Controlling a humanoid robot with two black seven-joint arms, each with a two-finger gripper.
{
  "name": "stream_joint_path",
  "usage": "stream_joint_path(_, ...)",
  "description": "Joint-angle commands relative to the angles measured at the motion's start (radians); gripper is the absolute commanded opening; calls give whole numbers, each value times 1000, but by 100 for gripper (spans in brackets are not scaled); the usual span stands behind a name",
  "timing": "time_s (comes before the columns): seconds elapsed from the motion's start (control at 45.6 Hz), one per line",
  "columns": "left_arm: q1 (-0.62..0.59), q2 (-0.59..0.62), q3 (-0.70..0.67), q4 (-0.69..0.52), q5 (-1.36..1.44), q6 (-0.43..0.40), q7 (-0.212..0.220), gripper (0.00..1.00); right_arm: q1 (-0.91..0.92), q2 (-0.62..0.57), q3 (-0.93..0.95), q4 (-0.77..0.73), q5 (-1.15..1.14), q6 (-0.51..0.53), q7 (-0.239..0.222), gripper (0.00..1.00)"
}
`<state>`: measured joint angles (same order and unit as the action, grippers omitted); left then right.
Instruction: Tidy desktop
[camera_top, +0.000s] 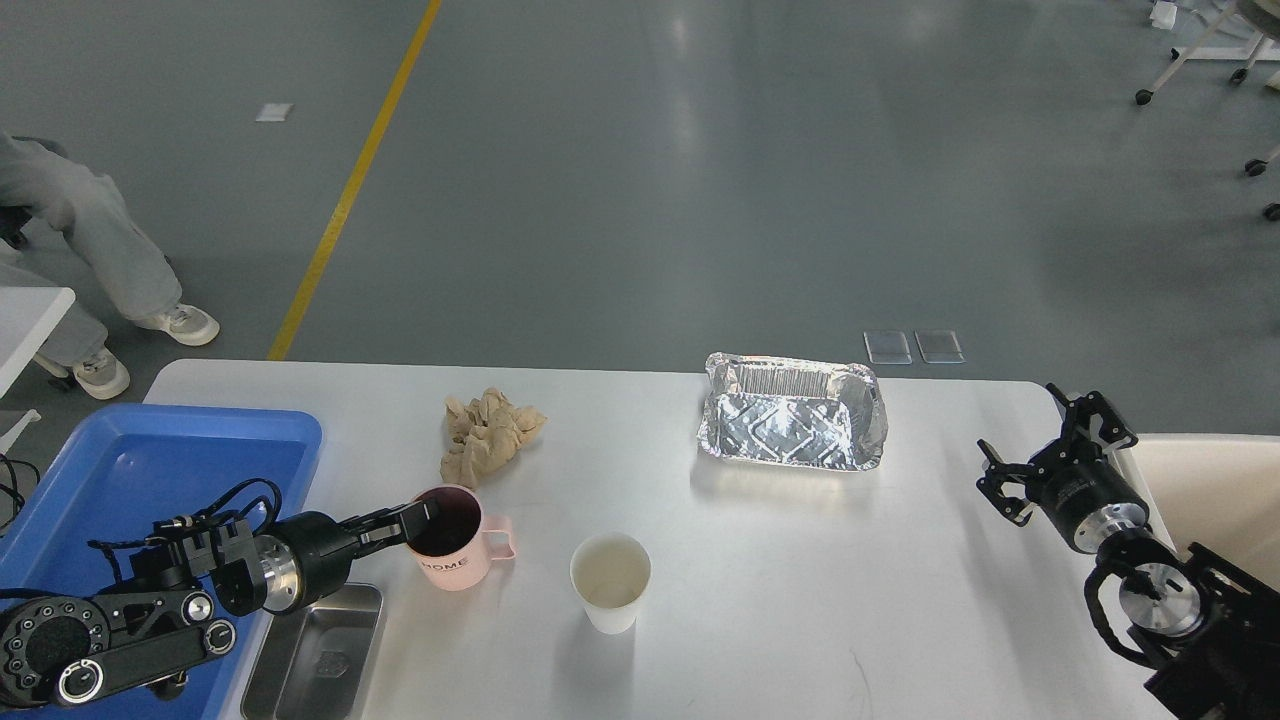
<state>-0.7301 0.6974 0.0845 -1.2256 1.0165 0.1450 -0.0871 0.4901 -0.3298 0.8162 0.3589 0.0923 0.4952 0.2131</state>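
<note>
While the left gripper (418, 516) sat at the mug's (450, 537) near rim, I could not tell whether its fingers had clamped. The right gripper (1050, 447) hung spread over the desktop's (760, 580) right edge. The desktop filled the foreground. The mug looked rigid, light and smooth; rim or handle seemed the best hold. The tray (120, 460) lay left.

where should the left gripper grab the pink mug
Probably the rim wall on the mug's left side, one finger inside and one outside. It stands upright with its mouth open, and the handle points right, away from the left gripper, which is already at that left rim. The blue tray lies on that same side.
</note>
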Motion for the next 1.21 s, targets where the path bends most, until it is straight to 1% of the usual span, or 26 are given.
stream_joint_path(0.0,-11,8,18,-2,0,-7,-3,17,1,0,0,0,0,0,0,100)
stream_joint_path(0.153,-14,17,37,-6,20,-15,-8,4,2,-2,0,0,0,-1,0,100)
stream_joint_path(0.219,-14,27,43,-11,28,-34,-26,1,4,-2,0,0,0,0,0,100)
stream_joint_path(0.285,-14,30,43,-11,31,-45,-34,1,4,-2,0,0,0,-1,0,100)
stream_joint_path(0.942,-22,54,44,-23,66,-51,-36,0,8,-2,0,2,0,0,0,100)
stream_joint_path(1.074,-34,73,43,-43,66,-68,-59,0,10,-2,0,2,0,0,0,100)
stream_joint_path(1.14,-43,79,41,-54,66,-70,-68,2,10,0,0,2,0,0,0,100)
stream_joint_path(1.183,-48,91,35,-60,65,-71,-86,6,10,0,0,0,0,-1,0,100)
